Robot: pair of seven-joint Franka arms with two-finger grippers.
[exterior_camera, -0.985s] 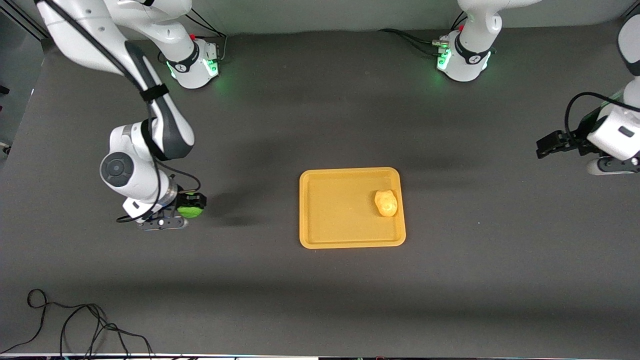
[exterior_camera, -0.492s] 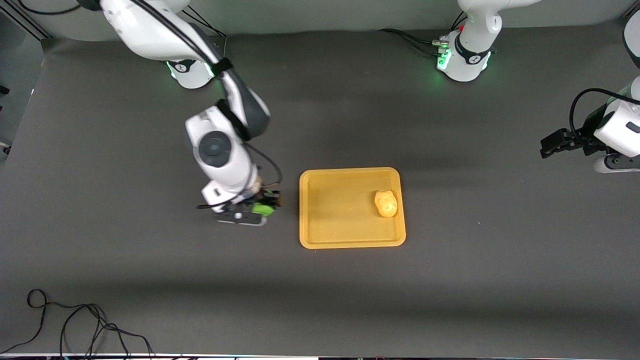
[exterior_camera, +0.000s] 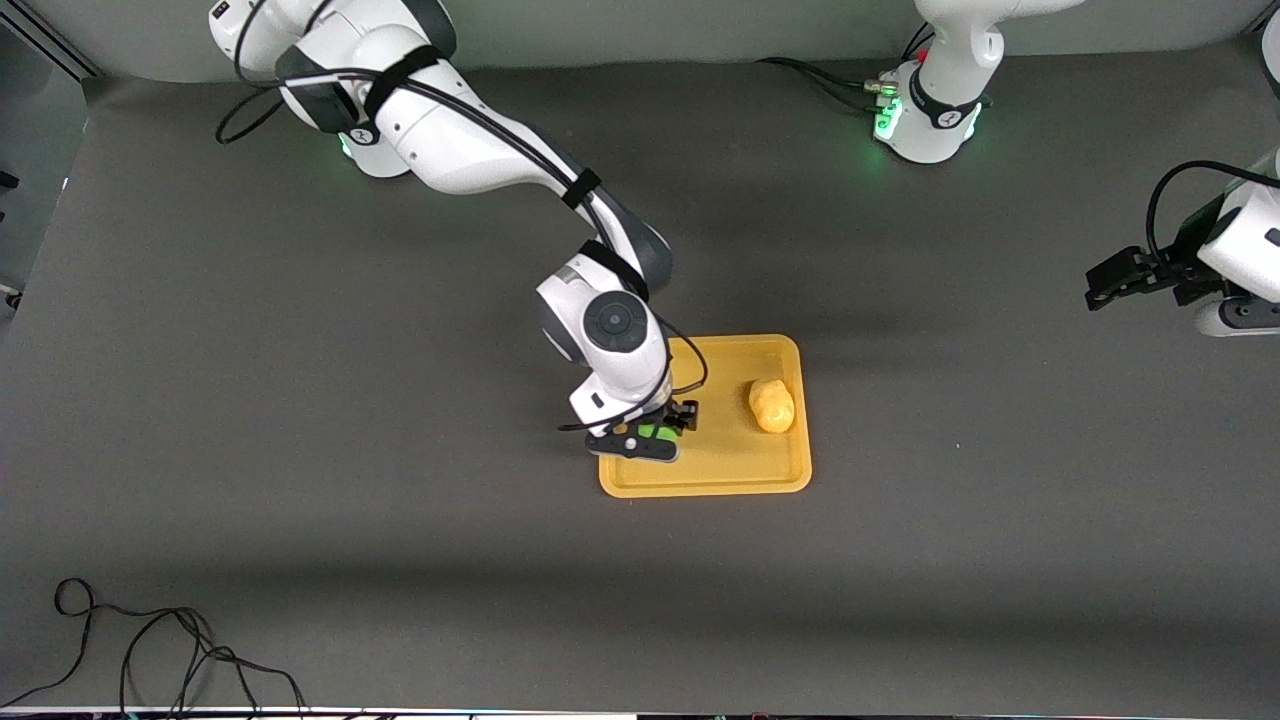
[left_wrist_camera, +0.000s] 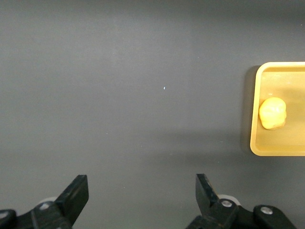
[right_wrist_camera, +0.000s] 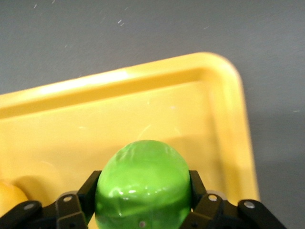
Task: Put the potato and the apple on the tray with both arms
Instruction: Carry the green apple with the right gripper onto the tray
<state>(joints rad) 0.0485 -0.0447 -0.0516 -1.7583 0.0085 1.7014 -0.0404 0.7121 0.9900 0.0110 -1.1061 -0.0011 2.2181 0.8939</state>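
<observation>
The dark grey tabletop (exterior_camera: 300,560) fills the front view, with the orange-yellow tray (exterior_camera: 705,482) a little right of the frame's centre. The right arm (exterior_camera: 470,140) comes from its base at the upper left of the frame and slants down to the tray's end toward that arm. Its right pincer (exterior_camera: 652,432) hangs over that end of the tray and is closed on the apple (exterior_camera: 648,431), of which only a green sliver shows there. In the right wrist view the apple (right_wrist_camera: 142,186) bulges between the two black fingers (right_wrist_camera: 71,205), with the tray floor (right_wrist_camera: 157,114) directly under it and a rounded corner of the rim toward the upper right of that frame.

The relation that matters: the apple is already over the tray floor, inside the rim, so I judge that the next move calls only for lowering and letting go.

The potato (exterior_camera: 771,405) lies in the tray's other end, toward the left arm, well apart from the apple, its long axis running roughly up and down the front frame.

The left arm waits at the right edge of the frame; its left pincer (left_wrist_camera: 140,200) is spread wide, holds nothing, and hangs over bare tabletop.

No brand, label or writing can be read anywhere.
</observation>
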